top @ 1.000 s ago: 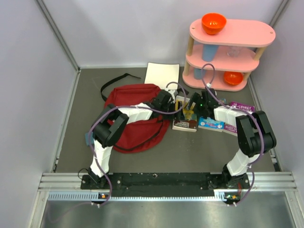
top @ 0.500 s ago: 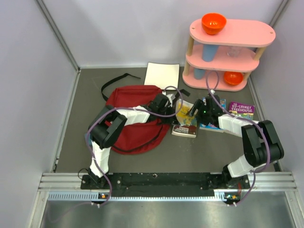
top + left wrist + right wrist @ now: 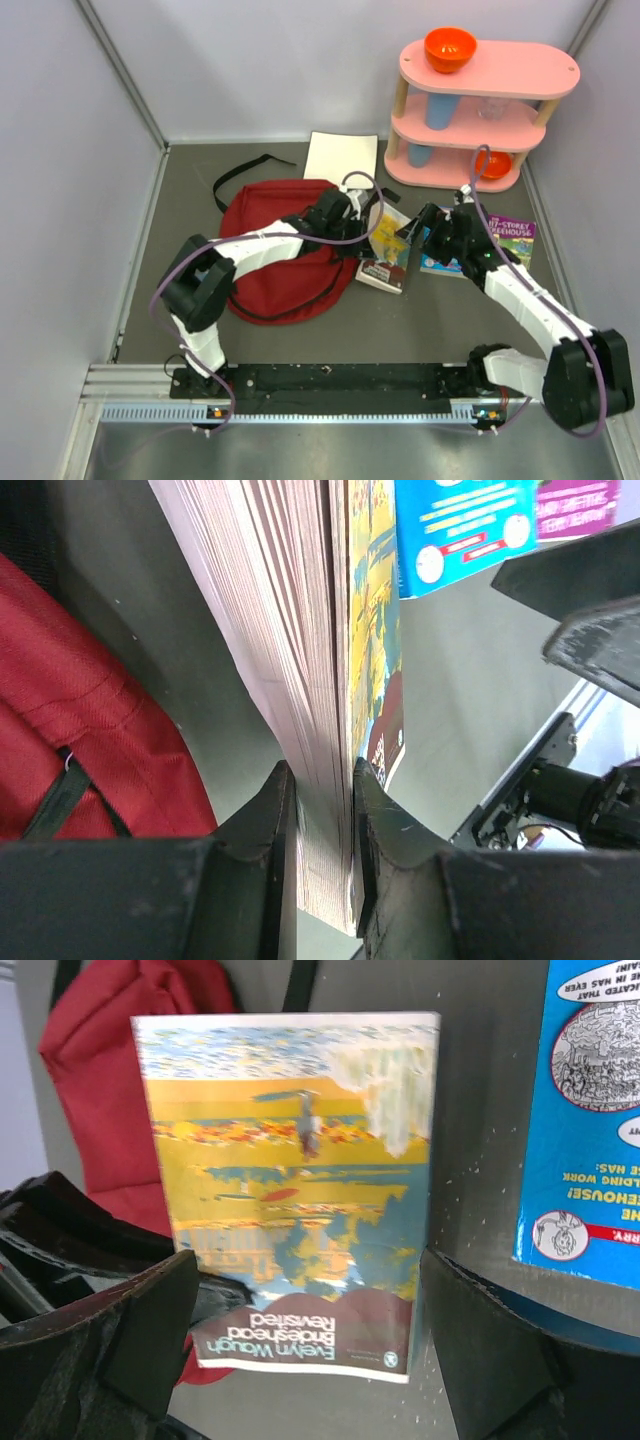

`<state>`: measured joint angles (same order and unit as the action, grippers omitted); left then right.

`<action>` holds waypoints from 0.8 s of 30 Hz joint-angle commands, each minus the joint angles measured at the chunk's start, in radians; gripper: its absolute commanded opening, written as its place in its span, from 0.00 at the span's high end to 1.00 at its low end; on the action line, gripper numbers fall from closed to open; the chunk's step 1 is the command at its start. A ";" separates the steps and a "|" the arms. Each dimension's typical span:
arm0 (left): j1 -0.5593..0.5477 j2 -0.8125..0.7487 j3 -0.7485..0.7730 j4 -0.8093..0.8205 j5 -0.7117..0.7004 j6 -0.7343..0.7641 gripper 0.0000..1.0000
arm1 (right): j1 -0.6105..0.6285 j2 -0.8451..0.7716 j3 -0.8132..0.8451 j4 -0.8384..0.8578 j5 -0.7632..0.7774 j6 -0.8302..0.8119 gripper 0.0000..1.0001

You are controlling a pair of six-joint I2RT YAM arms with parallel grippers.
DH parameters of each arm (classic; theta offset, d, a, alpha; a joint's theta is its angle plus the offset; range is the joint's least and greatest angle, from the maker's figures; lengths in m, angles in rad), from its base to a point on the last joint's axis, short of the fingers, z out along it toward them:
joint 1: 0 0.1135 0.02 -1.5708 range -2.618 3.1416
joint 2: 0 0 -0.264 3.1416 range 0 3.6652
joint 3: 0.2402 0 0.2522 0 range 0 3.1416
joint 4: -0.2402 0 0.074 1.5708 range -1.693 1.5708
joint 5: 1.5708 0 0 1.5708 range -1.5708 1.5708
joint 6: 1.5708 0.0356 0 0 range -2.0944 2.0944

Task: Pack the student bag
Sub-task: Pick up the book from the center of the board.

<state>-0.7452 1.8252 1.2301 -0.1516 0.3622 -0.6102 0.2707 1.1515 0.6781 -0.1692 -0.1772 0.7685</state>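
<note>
Dark red student bag (image 3: pixel 283 278), black straps, left of paperback (image 3: pixel 295 1180); paperback cover painted yellow and blue, maroon band with white lettering; blue book (image 3: pixel 585 1130) right of paperback, white cartoon bubbles

**Cropped, covered and smeared parts**

In the left wrist view the paperback (image 3: pixel 320 660) runs out at the top edge, and its lower end is lost between the pinching fingers (image 3: pixel 262 840) of the left gripper (image 3: pixel 320 772). At upper right the blue book (image 3: pixel 460 520) and the purple book (image 3: pixel 577 505) are cropped by the top edge. The student bag (image 3: pixel 90 730) is cropped by the left edge. In the right wrist view the blue book runs off the right and top edges, and the paperback's cover art is smeared. From above, the left arm (image 3: pixel 270 240) covers the student bag's middle and the right arm (image 3: pixel 520 290) overlaps the blue book. The pink shelf (image 3: pixel 545 70) half hides a blue cup (image 3: pixel 437 108) and the lower orange bowl (image 3: pixel 495 168) under its tiers.
</note>
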 commanded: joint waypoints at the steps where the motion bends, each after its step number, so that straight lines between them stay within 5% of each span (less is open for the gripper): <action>1: 0.024 -0.174 -0.023 0.096 0.024 0.017 1.00 | -0.031 -0.093 -0.061 -0.029 -0.027 0.026 0.08; 6: 0.029 -0.285 -0.057 0.107 0.055 0.021 1.00 | -0.037 -0.214 -0.126 0.022 -0.166 0.018 0.07; 10: 0.032 -0.352 -0.083 0.112 0.093 0.027 1.00 | -0.037 -0.321 -0.219 0.277 -0.321 0.093 0.06; 24: 0.032 -0.477 -0.268 0.421 0.394 -0.039 1.00 | -0.037 -0.386 -0.324 0.502 -0.458 0.225 0.05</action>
<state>-0.7116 1.4250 0.9588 0.0296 0.5869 -0.6228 0.2398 0.7837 0.3721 0.1921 -0.5781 0.9436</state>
